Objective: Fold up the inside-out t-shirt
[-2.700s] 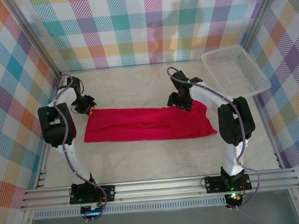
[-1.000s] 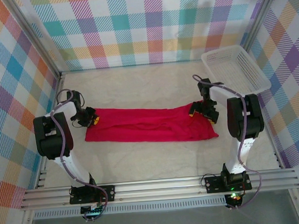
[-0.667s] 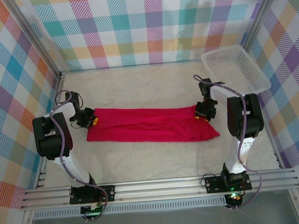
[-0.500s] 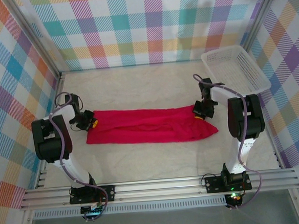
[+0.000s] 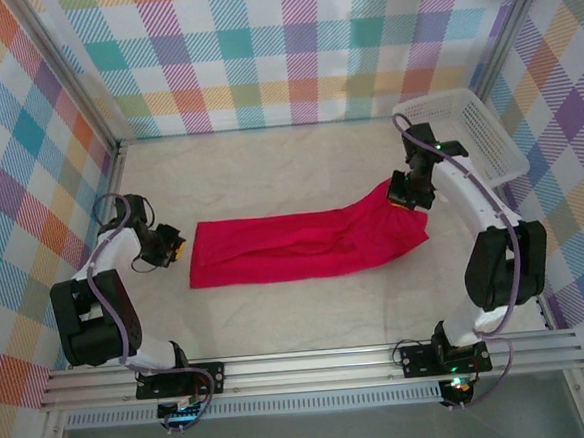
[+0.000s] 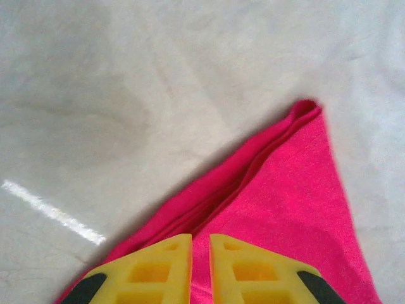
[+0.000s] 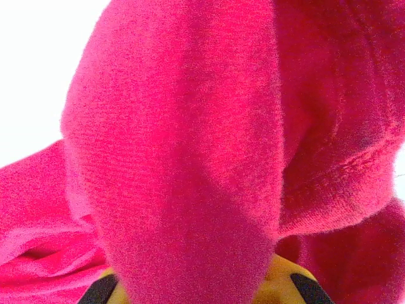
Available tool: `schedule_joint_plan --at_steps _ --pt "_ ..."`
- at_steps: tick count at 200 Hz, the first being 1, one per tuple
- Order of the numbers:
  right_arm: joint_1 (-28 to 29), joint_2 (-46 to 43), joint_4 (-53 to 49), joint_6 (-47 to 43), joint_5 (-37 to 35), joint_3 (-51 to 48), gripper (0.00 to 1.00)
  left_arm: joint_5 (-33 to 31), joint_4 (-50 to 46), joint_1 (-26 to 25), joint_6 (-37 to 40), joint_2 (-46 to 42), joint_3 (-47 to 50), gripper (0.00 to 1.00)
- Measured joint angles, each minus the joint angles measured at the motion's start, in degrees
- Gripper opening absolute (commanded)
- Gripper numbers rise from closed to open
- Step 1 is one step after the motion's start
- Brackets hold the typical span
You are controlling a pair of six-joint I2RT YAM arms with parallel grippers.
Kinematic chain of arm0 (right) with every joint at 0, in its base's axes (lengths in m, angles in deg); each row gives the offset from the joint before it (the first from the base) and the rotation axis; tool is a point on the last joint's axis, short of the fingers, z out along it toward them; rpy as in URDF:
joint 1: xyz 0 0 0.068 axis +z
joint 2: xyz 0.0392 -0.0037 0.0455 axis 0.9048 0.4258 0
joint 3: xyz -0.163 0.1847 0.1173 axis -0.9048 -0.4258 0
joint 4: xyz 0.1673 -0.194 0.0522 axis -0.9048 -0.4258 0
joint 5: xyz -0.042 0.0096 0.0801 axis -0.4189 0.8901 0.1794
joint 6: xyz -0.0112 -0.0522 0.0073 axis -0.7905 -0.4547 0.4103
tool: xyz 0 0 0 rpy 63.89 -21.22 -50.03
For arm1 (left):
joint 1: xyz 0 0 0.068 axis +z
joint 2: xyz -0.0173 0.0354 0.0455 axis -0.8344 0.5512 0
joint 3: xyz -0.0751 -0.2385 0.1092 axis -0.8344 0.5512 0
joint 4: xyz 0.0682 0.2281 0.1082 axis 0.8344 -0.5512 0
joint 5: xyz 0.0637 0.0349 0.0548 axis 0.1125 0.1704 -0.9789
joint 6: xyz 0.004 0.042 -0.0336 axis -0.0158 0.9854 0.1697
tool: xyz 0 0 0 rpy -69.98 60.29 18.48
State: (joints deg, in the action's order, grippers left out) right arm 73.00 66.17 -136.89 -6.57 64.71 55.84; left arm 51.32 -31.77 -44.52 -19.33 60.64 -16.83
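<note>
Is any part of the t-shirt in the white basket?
No, the t-shirt lies across the table, and the basket at far right holds no cloth.

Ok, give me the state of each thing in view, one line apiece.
inside-out t-shirt: lying in a long band, right end lifted.
left end effector: nearly shut by the t-shirt's left edge; grip unclear.
right end effector: shut on the t-shirt's right end.
white mesh basket: upright, empty.

Far side: bare table (image 5: 268, 165), open from the t-shirt (image 5: 294, 247) to the checked wall (image 5: 260, 51).
Middle: t-shirt stretches across, right end raised in the right gripper (image 5: 402, 196).
Far right corner: basket (image 5: 477, 136) in the way.
Near side: bare strip.
</note>
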Motion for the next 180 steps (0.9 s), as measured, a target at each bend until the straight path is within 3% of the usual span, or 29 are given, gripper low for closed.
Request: schedule_joint_plan --at_steps 56,122,180 --pt "3.41 -0.46 -2.34 2.38 2.91 1.64 0.00 0.31 -2.73 0.00 0.50 3.10 -9.70 0.15" --pt "23.76 -0.57 2.19 11.96 5.22 8.28 0.00 2.54 -6.69 0.90 0.63 4.02 -13.92 0.15" --pt "34.77 15.13 8.24 17.59 6.38 21.09 0.01 3.72 -7.74 2.89 0.81 4.02 -15.61 0.15"
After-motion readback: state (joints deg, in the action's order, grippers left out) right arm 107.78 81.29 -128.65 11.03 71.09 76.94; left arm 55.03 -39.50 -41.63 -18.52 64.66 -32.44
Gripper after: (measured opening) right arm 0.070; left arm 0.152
